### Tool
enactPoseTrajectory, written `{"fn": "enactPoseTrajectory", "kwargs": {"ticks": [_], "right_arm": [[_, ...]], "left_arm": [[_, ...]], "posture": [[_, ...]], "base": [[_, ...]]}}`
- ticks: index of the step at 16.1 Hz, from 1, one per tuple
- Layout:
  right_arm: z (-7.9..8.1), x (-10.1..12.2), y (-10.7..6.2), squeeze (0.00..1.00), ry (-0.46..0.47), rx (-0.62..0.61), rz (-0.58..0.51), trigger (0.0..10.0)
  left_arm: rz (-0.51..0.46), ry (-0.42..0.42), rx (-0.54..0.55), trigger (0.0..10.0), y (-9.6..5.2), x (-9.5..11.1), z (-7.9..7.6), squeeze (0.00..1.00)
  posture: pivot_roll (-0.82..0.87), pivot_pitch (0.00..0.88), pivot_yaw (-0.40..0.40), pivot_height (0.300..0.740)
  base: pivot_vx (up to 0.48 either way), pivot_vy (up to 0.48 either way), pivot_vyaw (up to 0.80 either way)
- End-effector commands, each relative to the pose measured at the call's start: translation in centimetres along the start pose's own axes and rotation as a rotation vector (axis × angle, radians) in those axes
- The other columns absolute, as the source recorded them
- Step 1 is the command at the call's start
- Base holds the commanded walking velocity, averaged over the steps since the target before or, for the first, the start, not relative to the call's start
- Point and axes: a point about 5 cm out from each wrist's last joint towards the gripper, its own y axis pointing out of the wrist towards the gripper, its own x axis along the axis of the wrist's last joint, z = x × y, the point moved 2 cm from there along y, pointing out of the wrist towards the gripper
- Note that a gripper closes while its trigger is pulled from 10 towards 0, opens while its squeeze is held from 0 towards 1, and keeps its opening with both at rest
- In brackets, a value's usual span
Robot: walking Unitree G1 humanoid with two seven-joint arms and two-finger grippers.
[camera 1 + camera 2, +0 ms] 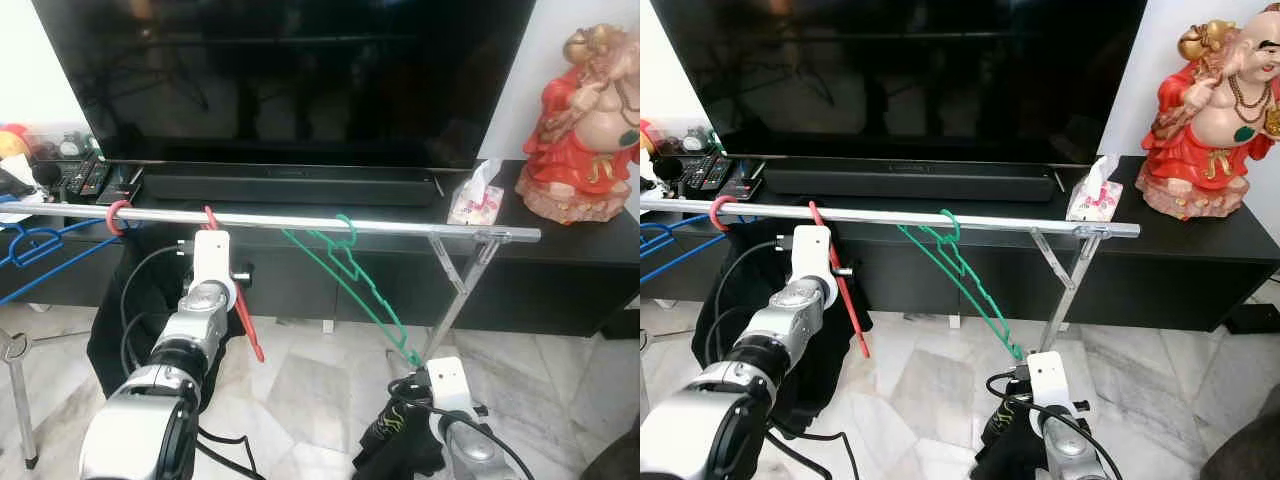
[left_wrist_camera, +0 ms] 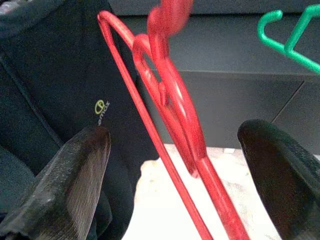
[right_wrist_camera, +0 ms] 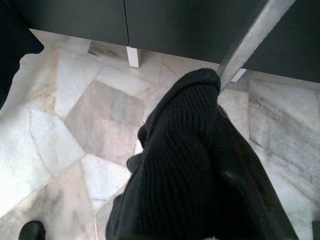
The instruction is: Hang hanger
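On rail (image 1: 300, 220): red hanger (image 1: 245, 320) hooked, left gripper (image 2: 172, 175) spread wide around it, no contact. Right gripper (image 3: 200, 200) clamping black knit garment (image 3: 175, 165).

Rail (image 1: 300, 220): you get bare room between the red hanger (image 1: 245, 320) and green hanger (image 1: 355, 280).
Left end: the black garment's red hanger hook and blue hanger (image 1: 40, 245) crowd it.
Right end: the slanted brace (image 1: 460, 285) blocks below.

A small yellow-green round logo (image 2: 102, 106) is seen on the black garment (image 2: 55, 75) in the left wrist view, with pale lettering beneath it of which only "emax" can be made out; its beginning is cut off. No other text can be read.
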Motion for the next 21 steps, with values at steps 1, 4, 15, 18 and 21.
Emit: {"fn": "enactPoseTrajectory", "kwargs": {"ticks": [1,4,15,18,21], "right_arm": [[-0.2,0.6,0.2,0.0,0.001,-0.001,-0.019,10.0],[-0.4,0.7,0.2,0.0,0.0,-0.003,-0.021,10.0],[-0.2,0.8,0.2,0.0,0.002,0.0,-0.026,10.0],[-0.2,0.8,0.2,0.0,0.001,0.0,-0.027,10.0],[-0.1,0.9,0.3,0.0,-0.002,0.003,-0.029,10.0]], "left_arm": [[-0.028,0.026,0.008,5.9,0.2,0.8,-0.2,0.0],[-0.04,0.026,0.012,0.0,0.2,0.8,-0.2,0.0],[-0.009,0.054,0.03,0.0,0.2,-0.1,0.0,0.0],[-0.011,0.054,0.03,0.0,0.2,-0.1,0.0,0.0],[-0.005,0.057,0.031,0.0,0.2,-0.3,0.1,0.0]], "posture": [[-0.12,0.0,-0.009,0.727],[-0.12,0.0,-0.01,0.727],[-0.13,0.0,-0.009,0.727],[-0.13,0.0,-0.009,0.727],[-0.13,0.0,-0.009,0.727]], "base": [[0.0,0.0,0.0],[0.0,0.0,0.0],[0.0,0.0,0.0],[0.0,0.0,0.0],[0.0,0.0,0.0]]}}
